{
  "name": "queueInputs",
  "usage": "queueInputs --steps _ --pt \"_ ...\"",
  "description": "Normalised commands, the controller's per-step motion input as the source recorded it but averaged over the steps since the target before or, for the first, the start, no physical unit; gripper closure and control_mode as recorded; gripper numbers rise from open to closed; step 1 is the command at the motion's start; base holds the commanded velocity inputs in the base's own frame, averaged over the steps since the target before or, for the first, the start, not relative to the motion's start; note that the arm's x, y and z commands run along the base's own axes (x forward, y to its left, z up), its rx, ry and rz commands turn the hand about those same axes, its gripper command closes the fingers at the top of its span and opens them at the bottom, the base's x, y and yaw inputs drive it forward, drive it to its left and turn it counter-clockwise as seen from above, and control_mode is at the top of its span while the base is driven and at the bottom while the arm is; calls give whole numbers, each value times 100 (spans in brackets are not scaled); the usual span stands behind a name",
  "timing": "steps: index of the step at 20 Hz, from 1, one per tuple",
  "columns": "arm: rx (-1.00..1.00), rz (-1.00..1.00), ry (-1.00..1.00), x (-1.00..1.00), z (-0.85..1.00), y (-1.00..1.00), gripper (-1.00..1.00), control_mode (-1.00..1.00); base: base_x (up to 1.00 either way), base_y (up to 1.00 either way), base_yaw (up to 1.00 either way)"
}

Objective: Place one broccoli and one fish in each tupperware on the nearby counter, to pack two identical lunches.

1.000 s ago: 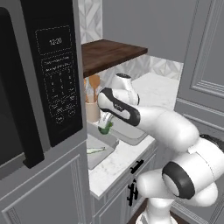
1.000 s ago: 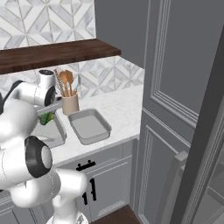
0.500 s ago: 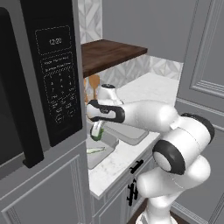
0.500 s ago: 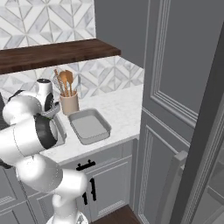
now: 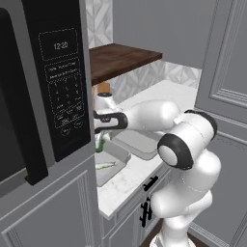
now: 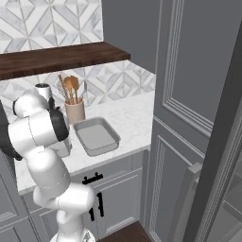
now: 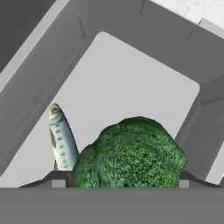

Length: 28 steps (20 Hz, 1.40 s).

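My gripper (image 7: 122,179) is shut on a dark green broccoli (image 7: 131,153), which bulges between the two finger tips. It hangs over a light-grey tupperware (image 7: 131,83). A silvery fish (image 7: 61,138) lies on that tray's floor, just left of the broccoli. In the left base view the gripper (image 5: 99,137) holds the broccoli (image 5: 100,142) above the left tupperware (image 5: 115,155), close to the microwave side, with the fish (image 5: 105,165) below it. A second tupperware (image 5: 140,144) (image 6: 97,137) stands to the right on the white counter (image 5: 128,181), with nothing showing in it.
A black microwave (image 5: 60,91) in a tall grey cabinet stands hard against the left tray. A dark wooden shelf (image 6: 61,56) hangs over the counter. A beige utensil holder (image 6: 74,111) sits at the back. Tall grey cabinet doors (image 6: 189,94) close the right side.
The arm has moved a little further left with the broccoli, still above the left tray beside the microwave. The grip on the broccoli has stayed the same.
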Motion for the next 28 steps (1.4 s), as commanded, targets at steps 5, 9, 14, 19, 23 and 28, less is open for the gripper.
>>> queueInputs --steps 5,9,14,19,23,28 --pt "-6 0 -1 10 -35 20 100 -100 0 0 0" --pt "-5 0 -2 3 -27 19 100 -100 0 0 0" --pt "-2 1 -4 9 -36 11 100 -100 0 0 0" --pt "0 1 -5 9 -29 4 100 -100 0 0 0" --pt "0 0 0 0 2 0 -100 -100 0 0 0" --pt "-2 0 0 0 11 0 -100 -100 0 0 0"
